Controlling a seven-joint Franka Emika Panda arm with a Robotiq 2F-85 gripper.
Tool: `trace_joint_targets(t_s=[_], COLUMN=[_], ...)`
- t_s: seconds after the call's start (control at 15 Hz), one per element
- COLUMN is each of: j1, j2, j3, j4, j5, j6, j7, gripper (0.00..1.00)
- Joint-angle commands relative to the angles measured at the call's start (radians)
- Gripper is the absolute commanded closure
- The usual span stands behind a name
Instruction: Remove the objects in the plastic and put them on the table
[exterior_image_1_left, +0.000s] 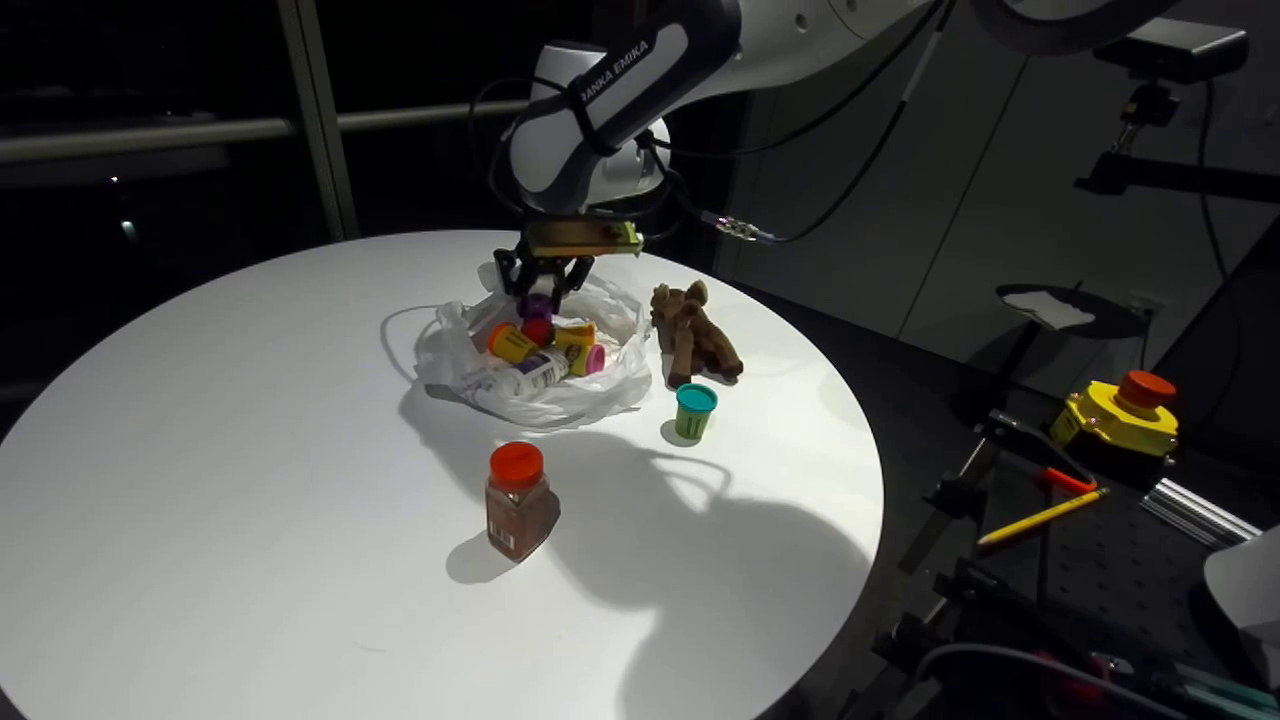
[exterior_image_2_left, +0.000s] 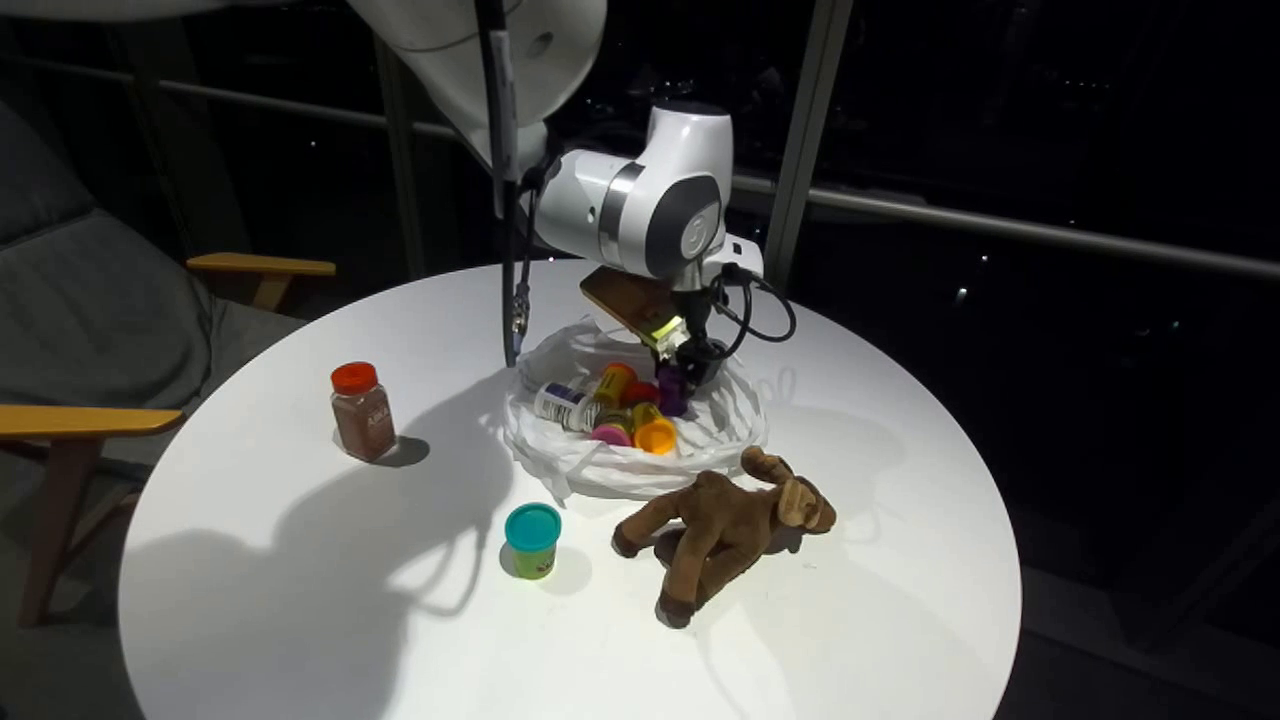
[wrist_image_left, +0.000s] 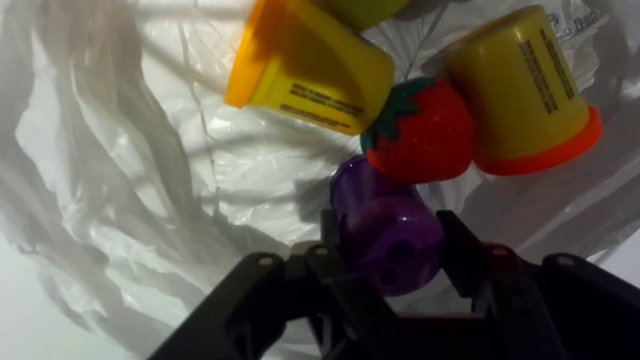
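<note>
My gripper (wrist_image_left: 389, 226) has a black pad against each side of the purple cup (wrist_image_left: 395, 245) and is shut on it. The cup is still low inside the plastic (exterior_image_1_left: 465, 345), a wrinkled white bag lying spread open. Touching the cup in the wrist view is a red ball (wrist_image_left: 430, 135) with green leaves. Yellow cups lie around it, one with an orange lid (wrist_image_left: 255, 55), another with a red-orange rim (wrist_image_left: 525, 95). A white bottle (exterior_image_2_left: 566, 405) and a pink-lidded cup (exterior_image_2_left: 613, 428) also rest in the bag. The table (exterior_image_1_left: 250, 450) is round and white.
On the table outside the bag are a brown stuffed animal (exterior_image_2_left: 725, 520), a green cup with a teal lid (exterior_image_1_left: 692, 415) and a red-capped bottle (exterior_image_1_left: 517, 510). The stuffed animal lies close to the bag's edge. A chair (exterior_image_2_left: 90, 420) stands beside the table.
</note>
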Motion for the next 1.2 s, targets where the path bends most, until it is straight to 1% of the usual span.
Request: trace_joint_targets(t_s=[0.0,0.07,0.27,0.33,0.53,0.73,0.93,1.13], j1=[0.005,0.005,0.023,0.031,0.051,0.074,0.105,0.135], j2=[-0.001,-0.023,-0.156,-0.212,-0.318,-0.417,-0.485,-0.534], j3=[-0.018,-0.016,-0.014,-0.01,0.008,0.031,0.045,0.051], j4=[0.047,0.03,-0.096,-0.158,-0.277,-0.417,-0.564,-0.717], j5=[-0.009,-0.003,0.007,0.008,0.007,0.011,0.002,0.003], j6=[-0.047,-0.06,-0.092,-0.088,-0.085,-0.065,-0.041,0.033], j7=[0.042,0.052,0.077,0.08,0.09,0.086,0.082,0.095], gripper=[0.75,0.75,0.75,0.75,0.75,0.75,0.75,0.75])
